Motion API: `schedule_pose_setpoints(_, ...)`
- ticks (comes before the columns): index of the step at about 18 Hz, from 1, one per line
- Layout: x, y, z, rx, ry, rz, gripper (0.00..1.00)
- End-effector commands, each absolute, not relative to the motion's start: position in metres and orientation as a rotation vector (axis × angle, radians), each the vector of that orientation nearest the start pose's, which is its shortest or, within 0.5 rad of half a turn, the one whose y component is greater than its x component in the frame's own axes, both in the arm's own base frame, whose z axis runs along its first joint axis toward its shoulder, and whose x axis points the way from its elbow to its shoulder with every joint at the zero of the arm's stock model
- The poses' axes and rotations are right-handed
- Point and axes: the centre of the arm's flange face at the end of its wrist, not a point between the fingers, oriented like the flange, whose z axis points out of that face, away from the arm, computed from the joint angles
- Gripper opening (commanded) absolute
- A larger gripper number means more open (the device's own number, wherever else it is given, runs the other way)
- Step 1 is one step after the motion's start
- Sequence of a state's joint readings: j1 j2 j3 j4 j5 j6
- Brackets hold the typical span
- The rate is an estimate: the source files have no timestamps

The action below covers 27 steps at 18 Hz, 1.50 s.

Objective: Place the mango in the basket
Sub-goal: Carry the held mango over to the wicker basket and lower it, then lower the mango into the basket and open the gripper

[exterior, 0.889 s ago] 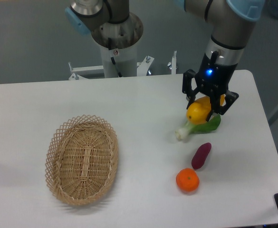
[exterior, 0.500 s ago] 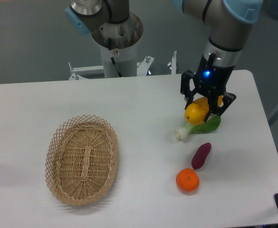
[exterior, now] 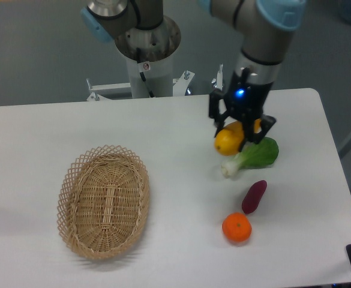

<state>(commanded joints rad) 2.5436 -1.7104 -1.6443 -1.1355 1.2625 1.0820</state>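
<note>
The mango (exterior: 230, 140) is a yellow-orange fruit held between my gripper's (exterior: 237, 135) fingers, lifted above the table at the right of centre. The gripper is shut on it, and its fingers hide part of the fruit. The basket (exterior: 104, 200) is an oval tan wicker basket standing on the white table at the left front, well to the left of and below the gripper in the picture. Nothing lies in it.
A green leafy vegetable (exterior: 254, 155) lies just below and to the right of the gripper. A purple sweet potato (exterior: 254, 196) and a round orange tangerine (exterior: 236, 228) lie in front of it. The robot's base column (exterior: 147, 54) stands at the table's back edge.
The gripper has carried the mango a little to the left. More of the green vegetable now shows.
</note>
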Motion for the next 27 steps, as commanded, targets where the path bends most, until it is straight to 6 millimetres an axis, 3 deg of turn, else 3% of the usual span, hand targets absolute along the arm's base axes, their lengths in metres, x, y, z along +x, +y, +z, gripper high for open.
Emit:
schedule_pose_setpoints(6,-0.295,0.507,0.400,-2.759,0.070,0.060,0.50)
schedule_pose_setpoints(11,-0.236,0.569,0.342,-2.848,0.025,0.133,0.50)
schedule_pose_setpoints(13,-0.220,0.585,0.322,-2.858,-0.013,0.151,0.50)
schedule_pose_setpoints(18,-0.189,0.607,0.282,-2.894,-0.008,0.113,0.50)
schedule_pose_setpoints(27,-0.160,0.620,0.243,-2.951,0.069,0.131,0.56)
